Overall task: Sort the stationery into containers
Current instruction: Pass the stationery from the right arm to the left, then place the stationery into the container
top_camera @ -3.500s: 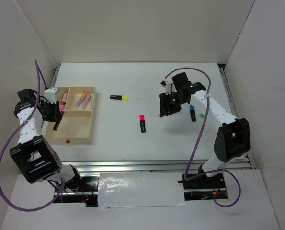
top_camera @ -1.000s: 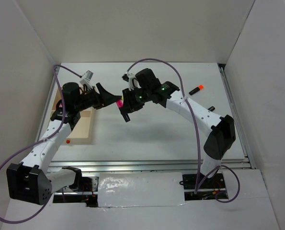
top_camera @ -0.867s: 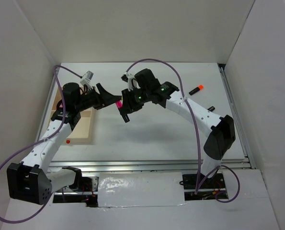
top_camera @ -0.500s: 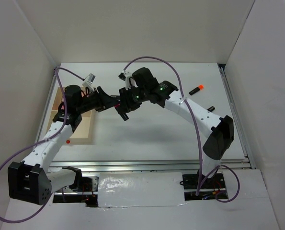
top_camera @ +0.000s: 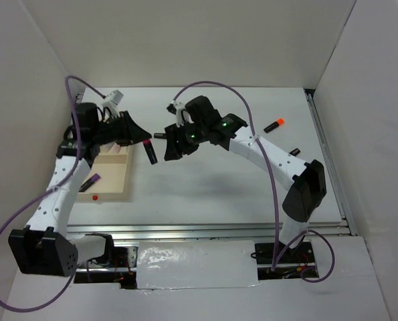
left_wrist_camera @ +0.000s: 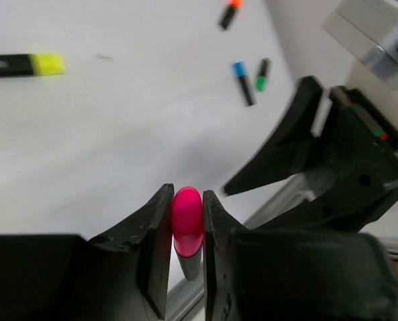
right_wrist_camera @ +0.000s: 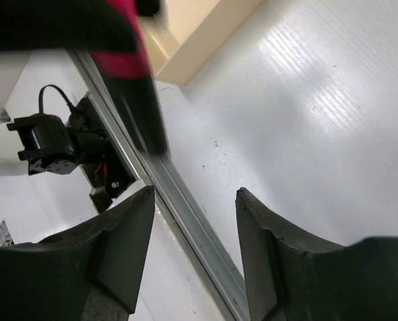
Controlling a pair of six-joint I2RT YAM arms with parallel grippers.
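Nearest the arm bases, the tray [top_camera: 115, 196] lies at the left of the table [top_camera: 219, 194], a red dot [top_camera: 95, 197] on its near rim. A purple marker [top_camera: 89, 182] lies tilted in the tray's near part. Just past the tray's right edge, the left gripper [left_wrist_camera: 186, 192] pinches the pink marker [left_wrist_camera: 186, 224] by its cap. The black body hangs out below the fingers, off the table. The right gripper [right_wrist_camera: 195, 200] faces it from the right, very near but apart. Its fingers are spread wide with nothing between them, and the pink marker shows blurred at the top of its wrist view. Below the two grippers, a yellow marker [left_wrist_camera: 25, 65] lies flat on the table. Off to the right, a blue marker [left_wrist_camera: 241, 73] and a green marker [left_wrist_camera: 261, 73] lie just beside each other. Farthest back on the right lies an orange marker [top_camera: 273, 124], well apart from the tray.
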